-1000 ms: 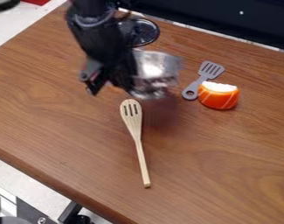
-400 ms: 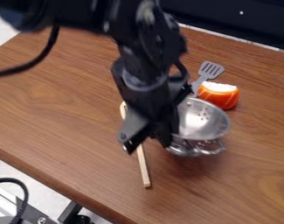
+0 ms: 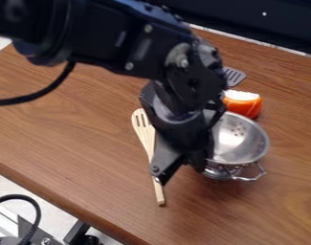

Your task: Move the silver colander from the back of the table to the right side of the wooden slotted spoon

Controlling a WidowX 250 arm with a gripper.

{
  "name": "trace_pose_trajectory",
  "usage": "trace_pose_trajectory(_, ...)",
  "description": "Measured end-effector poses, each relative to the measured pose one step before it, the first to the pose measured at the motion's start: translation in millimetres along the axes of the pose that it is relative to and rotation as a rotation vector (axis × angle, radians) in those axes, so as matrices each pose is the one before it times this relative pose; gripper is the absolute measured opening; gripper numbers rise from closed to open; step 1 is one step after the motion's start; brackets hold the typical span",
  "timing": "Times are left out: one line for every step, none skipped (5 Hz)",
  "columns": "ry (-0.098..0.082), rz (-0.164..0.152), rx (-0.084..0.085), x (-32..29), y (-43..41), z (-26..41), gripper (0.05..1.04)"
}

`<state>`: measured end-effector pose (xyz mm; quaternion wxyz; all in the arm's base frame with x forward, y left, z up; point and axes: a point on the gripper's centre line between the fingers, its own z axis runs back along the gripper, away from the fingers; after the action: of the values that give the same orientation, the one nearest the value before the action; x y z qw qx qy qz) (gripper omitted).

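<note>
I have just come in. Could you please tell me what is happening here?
A black robot arm is handling a metal colander: its tool appears to grip the colander's left side in the picture, above the wooden table. I cannot tell whether the colander touches the table. A slotted wooden spoon lies partly behind the tool. Beyond the colander are an orange and white piece of toy food and a grey slotted spatula, partly hidden.
</note>
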<state>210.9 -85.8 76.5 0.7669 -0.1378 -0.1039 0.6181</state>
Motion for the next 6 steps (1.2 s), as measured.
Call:
trace_pose_trajectory(0.0143,-0.0048,0.0650,-1.03,1.98,-8.05,0.216)
trace_pose_trajectory(-0.0191,0.0017,-0.0265,-0.10,-3.84,-0.77,0.463)
trace_pose_trajectory(-0.0143,0.0096,0.0012,3.66,-0.07,-0.06,0.768)
trace_pose_trajectory(0.0010,0.0072,0.0333,5.99,4.42,-0.55,0.993)
trace_pose_trajectory(-0.0102,0.0263,0.0203,6.77,-3.60,4.65,1.000)
trace_pose_trajectory(0.0146,0.0410,0.0307,7.15,-11.42,11.45,1.000)
